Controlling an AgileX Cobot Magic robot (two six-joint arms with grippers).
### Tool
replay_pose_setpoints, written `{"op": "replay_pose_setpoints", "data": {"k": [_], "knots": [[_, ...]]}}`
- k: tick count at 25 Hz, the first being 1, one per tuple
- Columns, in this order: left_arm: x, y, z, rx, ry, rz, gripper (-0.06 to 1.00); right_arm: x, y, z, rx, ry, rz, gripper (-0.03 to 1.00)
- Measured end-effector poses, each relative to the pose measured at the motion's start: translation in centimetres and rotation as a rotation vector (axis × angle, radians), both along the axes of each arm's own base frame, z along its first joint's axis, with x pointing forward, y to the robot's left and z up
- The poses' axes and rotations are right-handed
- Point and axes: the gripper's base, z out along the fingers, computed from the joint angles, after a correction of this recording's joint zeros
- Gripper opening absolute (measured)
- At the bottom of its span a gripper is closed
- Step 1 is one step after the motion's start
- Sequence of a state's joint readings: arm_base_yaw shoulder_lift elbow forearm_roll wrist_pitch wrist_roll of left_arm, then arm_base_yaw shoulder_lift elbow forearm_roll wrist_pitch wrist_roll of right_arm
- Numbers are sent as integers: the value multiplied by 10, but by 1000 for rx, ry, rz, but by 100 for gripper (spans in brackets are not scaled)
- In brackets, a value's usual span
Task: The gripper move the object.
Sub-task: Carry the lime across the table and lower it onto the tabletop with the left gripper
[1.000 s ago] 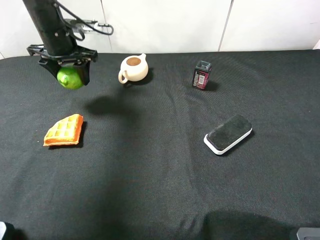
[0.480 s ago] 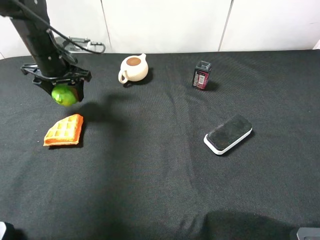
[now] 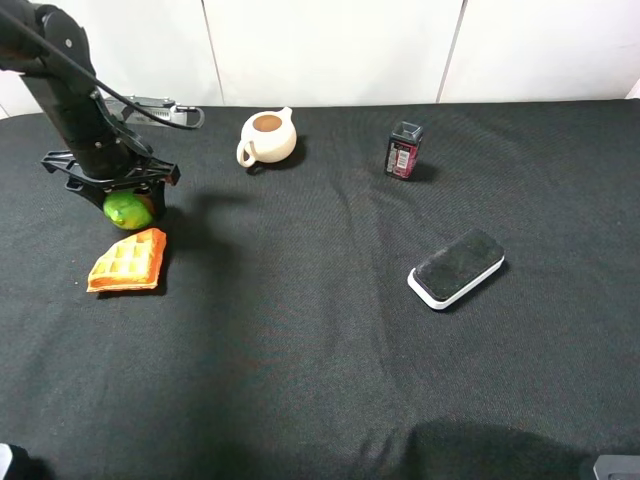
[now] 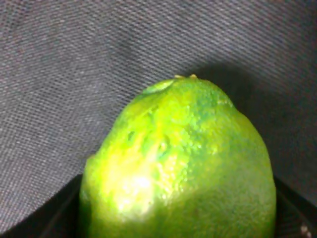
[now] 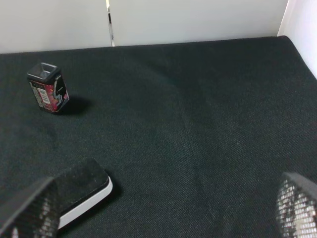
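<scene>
The object, a glossy green lime [image 3: 126, 213], is held between the dark fingers of my left gripper [image 3: 127, 203], which is shut on it. It hangs low over the black cloth at the far left, just behind the orange waffle piece [image 3: 127, 260]. I cannot tell whether the lime touches the cloth. The lime [image 4: 178, 163] fills the left wrist view, with dark fingertips [image 4: 54, 220] at its sides. In the right wrist view my right gripper [image 5: 161, 213] is open, its fingers wide apart over bare cloth with nothing between them.
A cream teapot [image 3: 267, 137] stands at the back, right of the left arm. A small dark jar with a red label [image 3: 404, 150] [image 5: 48, 88] stands at the back centre-right. A black-and-white block [image 3: 456, 268] [image 5: 81, 191] lies at the middle right.
My left gripper has carried the lime down and slightly forward, from well above the cloth to just behind the waffle piece. Nothing else has moved.
</scene>
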State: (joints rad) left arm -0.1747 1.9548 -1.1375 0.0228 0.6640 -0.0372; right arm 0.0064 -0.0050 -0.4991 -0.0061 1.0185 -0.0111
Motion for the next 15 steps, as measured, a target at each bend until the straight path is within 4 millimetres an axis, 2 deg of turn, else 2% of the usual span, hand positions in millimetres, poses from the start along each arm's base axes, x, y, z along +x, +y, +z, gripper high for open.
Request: {"op": "replay_pose_setpoints", "data": {"k": [15], "knots": [[1, 10, -5, 0, -46, 18, 64, 0, 0, 0, 0, 0, 0, 66]]}}
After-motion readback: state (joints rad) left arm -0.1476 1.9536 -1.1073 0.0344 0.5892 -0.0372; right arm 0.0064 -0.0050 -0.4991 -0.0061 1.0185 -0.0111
